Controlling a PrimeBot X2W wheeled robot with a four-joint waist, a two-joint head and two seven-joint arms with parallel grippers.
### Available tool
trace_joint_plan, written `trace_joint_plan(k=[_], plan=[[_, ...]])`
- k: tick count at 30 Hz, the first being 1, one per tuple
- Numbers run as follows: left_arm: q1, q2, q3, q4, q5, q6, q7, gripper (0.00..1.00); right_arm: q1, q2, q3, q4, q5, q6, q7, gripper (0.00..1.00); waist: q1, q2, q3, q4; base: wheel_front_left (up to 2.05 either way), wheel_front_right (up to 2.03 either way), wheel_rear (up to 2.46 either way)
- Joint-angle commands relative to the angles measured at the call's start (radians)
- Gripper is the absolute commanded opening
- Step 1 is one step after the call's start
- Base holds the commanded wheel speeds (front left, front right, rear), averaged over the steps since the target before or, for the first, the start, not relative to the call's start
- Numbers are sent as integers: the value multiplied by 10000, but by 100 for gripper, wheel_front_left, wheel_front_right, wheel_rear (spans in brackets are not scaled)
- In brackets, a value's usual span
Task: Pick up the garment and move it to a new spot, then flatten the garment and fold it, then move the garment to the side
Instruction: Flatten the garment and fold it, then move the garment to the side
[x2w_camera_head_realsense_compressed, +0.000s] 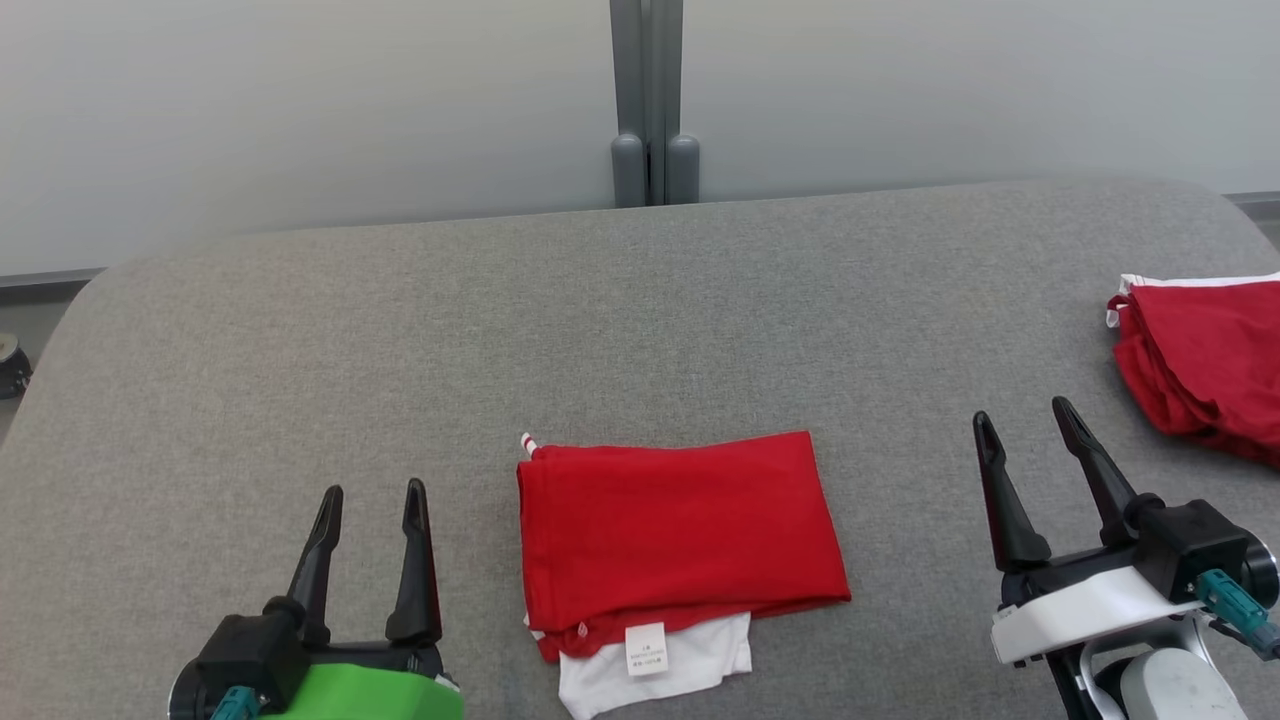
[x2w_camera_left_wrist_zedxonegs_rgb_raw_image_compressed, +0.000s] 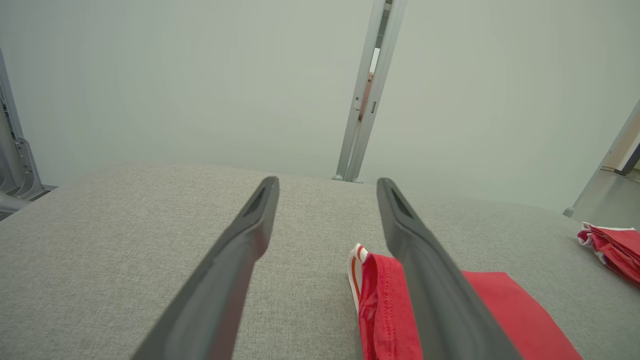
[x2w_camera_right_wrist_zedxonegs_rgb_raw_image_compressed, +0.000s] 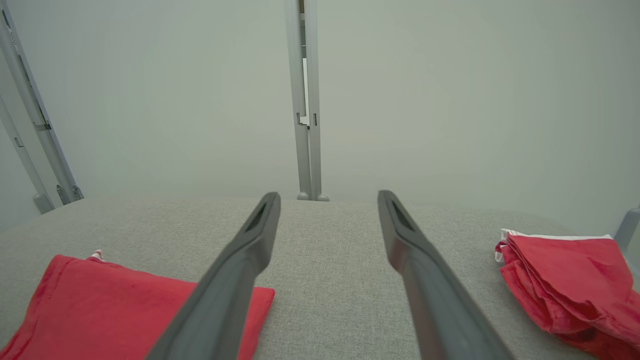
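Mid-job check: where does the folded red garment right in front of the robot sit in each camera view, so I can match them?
Head view: the folded red garment lies at bottom centre.
Left wrist view: lower right, running off the bottom edge.
Right wrist view: lower left corner.
Shared landmark: the upright grey post at the back.
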Motion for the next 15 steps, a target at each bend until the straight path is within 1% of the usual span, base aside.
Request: trace_joint_plan(k=[1,6,9,13,15], plan=[[56,26,-8,-20,38,32,-26,100,71,22,-42,-26,-60,-1,-22,100,0,-1,2,18,0,0,0],[7,26,-83,5,56,2,-26,100,116,111,-121,103,-45,-1,-22,100,0,-1,16,85,0,0,0],[-45,26,-186,41,60,-24,-24,100,119,225,-224,273,156,-1,-22,100,0,-1,86,210,0,0,0],[-271,26,-464,29,75,-64,-24,100,-59,272,42,853,127,-1,-21,100,0,-1,337,493,0,0,0],[-405,26,-625,-16,62,-43,-24,100,-272,128,309,1283,-63,-1,-23,100,0,-1,538,678,0,0,0]])
